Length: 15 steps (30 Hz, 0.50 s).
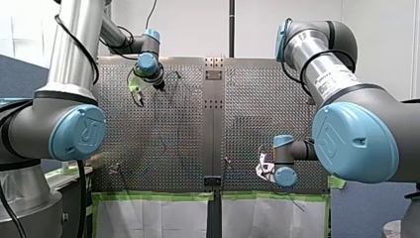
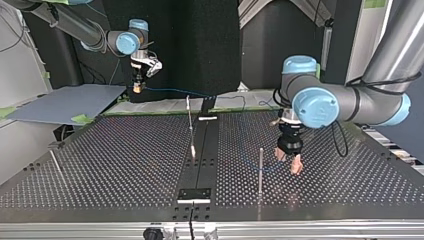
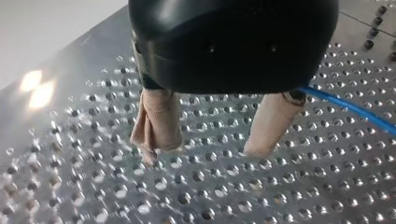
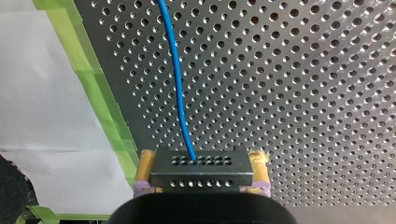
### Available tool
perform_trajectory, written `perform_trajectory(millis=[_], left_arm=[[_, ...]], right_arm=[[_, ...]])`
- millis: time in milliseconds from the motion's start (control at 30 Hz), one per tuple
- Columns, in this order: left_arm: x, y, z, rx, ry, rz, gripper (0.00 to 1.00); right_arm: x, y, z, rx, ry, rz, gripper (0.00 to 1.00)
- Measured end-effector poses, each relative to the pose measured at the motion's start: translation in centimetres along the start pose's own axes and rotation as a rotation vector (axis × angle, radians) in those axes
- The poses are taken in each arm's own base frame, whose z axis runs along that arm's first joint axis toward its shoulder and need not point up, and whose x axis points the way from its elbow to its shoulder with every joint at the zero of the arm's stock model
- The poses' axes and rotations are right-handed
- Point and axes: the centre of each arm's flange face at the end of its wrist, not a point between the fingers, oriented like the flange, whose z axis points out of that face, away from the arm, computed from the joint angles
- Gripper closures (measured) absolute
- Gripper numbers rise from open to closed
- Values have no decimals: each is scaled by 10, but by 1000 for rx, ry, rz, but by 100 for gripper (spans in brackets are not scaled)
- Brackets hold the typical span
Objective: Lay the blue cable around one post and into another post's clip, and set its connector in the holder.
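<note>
My right gripper clamps the connector, raised above the table; the blue cable runs from it. My left gripper gapes empty, cable just outside one finger: recommend straddling it before closing.

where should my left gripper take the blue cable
On the straight stretch of cable that seems to lie on the table, just outside one finger of the open left gripper. Come from above, fingers astride it crosswise: it is thin and low, so a side approach would likely get no purchase. The right gripper holds the connector.
</note>
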Motion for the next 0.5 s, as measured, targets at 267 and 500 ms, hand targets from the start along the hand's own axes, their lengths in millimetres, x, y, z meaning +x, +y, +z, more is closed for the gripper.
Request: perform_trajectory(millis=[267,500], left_arm=[[-2,-8,-10,8,12,29,0],[-4,-13,-19,9,22,36,0]], right_arm=[[0,1,0,-1,0,0,100],[1,2,1,-3,1,1,100]])
